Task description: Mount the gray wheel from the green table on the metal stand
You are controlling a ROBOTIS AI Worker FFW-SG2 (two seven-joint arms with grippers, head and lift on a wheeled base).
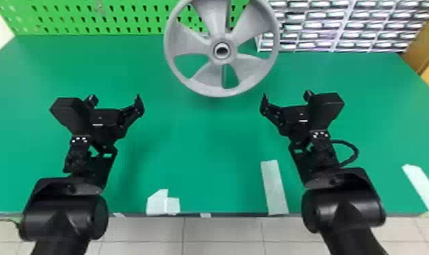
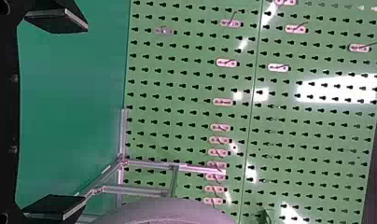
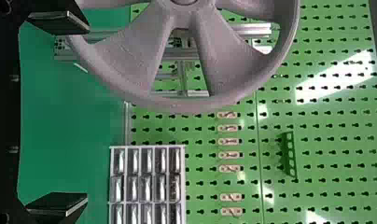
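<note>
The gray wheel [image 1: 206, 76] stands upright at the table's far middle, its hub facing me. Parts of the metal stand [image 1: 224, 76] show through its spoke gaps. Whether the hub sits on the stand's shaft, I cannot tell. My left gripper [image 1: 115, 98] is open and empty, nearer to me and left of the wheel; my right gripper [image 1: 286, 96] mirrors it on the right, also open. In the left wrist view, the wheel's rim [image 2: 163, 212] and stand bars [image 2: 191, 169] lie beyond the left gripper [image 2: 86, 114]. The right wrist view has the wheel [image 3: 186, 105] beyond the right gripper [image 3: 87, 113].
Behind the green table [image 1: 203, 135] rise a green pegboard [image 1: 135, 17] and, at the right, a rack of small drawers [image 1: 345, 25]. White tape pieces [image 1: 274, 186] lie near the front edge. Pink-labelled hooks [image 2: 223, 101] hang on the pegboard.
</note>
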